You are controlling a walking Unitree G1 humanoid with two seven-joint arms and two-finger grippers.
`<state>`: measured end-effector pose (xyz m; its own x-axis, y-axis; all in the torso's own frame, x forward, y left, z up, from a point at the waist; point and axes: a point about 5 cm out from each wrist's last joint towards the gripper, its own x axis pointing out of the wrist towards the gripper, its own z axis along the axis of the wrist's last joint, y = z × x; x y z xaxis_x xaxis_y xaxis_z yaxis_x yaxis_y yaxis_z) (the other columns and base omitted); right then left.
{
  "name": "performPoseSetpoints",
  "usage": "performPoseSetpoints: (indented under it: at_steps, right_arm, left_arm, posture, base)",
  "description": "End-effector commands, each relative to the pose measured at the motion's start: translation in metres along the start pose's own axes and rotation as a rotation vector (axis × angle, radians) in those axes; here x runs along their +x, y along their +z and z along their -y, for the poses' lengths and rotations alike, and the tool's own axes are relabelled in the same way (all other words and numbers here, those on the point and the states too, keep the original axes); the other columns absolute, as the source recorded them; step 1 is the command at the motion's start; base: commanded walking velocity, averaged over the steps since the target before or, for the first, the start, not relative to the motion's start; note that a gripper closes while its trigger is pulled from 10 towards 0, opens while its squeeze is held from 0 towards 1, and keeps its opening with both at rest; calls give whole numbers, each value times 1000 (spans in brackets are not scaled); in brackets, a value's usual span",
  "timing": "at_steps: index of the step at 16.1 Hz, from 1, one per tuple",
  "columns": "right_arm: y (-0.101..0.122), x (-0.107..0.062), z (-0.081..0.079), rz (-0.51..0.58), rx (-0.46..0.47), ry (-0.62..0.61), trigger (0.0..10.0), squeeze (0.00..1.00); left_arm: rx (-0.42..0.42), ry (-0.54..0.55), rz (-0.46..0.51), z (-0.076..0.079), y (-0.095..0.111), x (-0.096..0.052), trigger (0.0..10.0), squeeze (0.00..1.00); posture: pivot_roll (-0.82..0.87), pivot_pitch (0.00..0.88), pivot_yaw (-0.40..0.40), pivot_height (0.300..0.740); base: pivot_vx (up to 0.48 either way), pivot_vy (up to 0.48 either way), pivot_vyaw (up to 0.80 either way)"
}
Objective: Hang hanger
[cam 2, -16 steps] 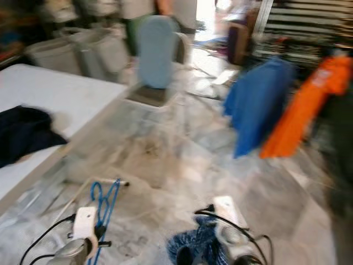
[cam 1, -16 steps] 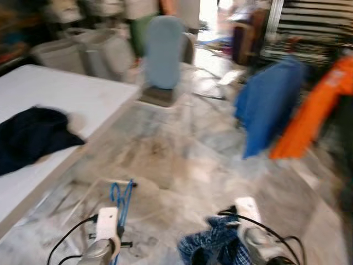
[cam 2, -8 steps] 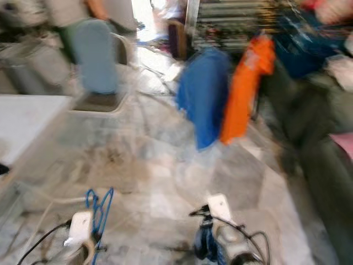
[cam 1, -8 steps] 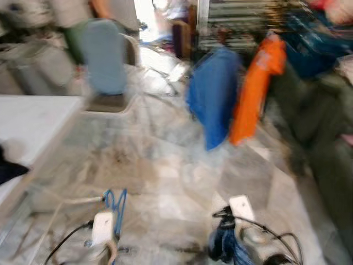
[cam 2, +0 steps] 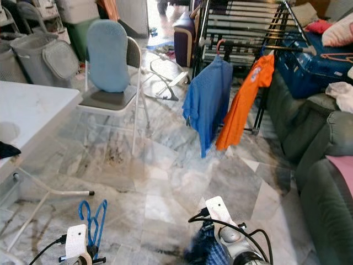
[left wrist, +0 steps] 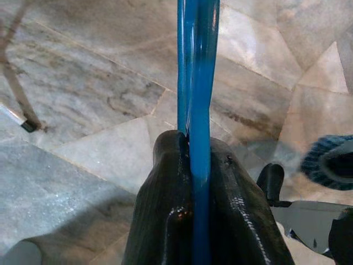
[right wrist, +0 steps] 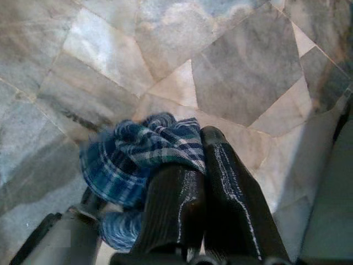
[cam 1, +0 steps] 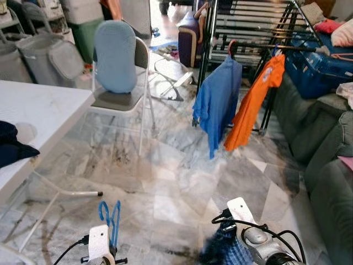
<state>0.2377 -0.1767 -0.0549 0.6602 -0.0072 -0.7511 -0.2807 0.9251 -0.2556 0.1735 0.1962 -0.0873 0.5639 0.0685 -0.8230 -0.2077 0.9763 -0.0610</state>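
A blue plastic hanger [cam 1: 110, 220] sticks up from my left gripper [left wrist: 194, 144], which is shut on it low in front of me, over the marble floor. My right gripper [right wrist: 201, 144] is shut on a bunched blue plaid cloth [right wrist: 138, 160], held low at the right [cam 1: 223, 251]. Ahead stands a black drying rack [cam 1: 251, 25]. A blue shirt [cam 1: 215, 102] and an orange shirt [cam 1: 253, 102] hang from its front rail on hangers.
A white table [cam 1: 44, 110] with a dark garment [cam 1: 11, 146] stands at the left. Behind it is a folding chair [cam 1: 118, 61] with a light blue back. A green sofa [cam 1: 325, 149] runs along the right. Grey laundry baskets [cam 1: 49, 55] sit at the back left.
The camera has swung to the right and the blur has cleared, so the rack and shirts now sit near the middle. Both grippers keep their hold.
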Motion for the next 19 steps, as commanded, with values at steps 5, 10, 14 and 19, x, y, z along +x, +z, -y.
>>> performPoseSetpoints:
  at_steps: [5,10,14,19]
  right_arm:
    - [6,1,4,4,149,-33,10000,0]
    - [39,4,18,89,248,-84,10000,0]
    - [20,2,17,44,286,-109,10000,0]
    - [3,0,10,-5,190,-92,10000,0]
  left_arm:
    - [39,31,45,-5,11,1,10000,0]
    - [116,3,89,4,37,5,10000,0]
    - [187,-15,66,9,32,5,10000,0]
    - [174,6,41,5,24,4,10000,0]
  posture:
    - [-6,0,5,740]
    - [-39,0,56,740]
    - [-72,0,86,740]
    - [-67,0,73,740]
  base:
    - [0,0,0]
    - [0,0,0]
    - [0,0,0]
    - [0,0,0]
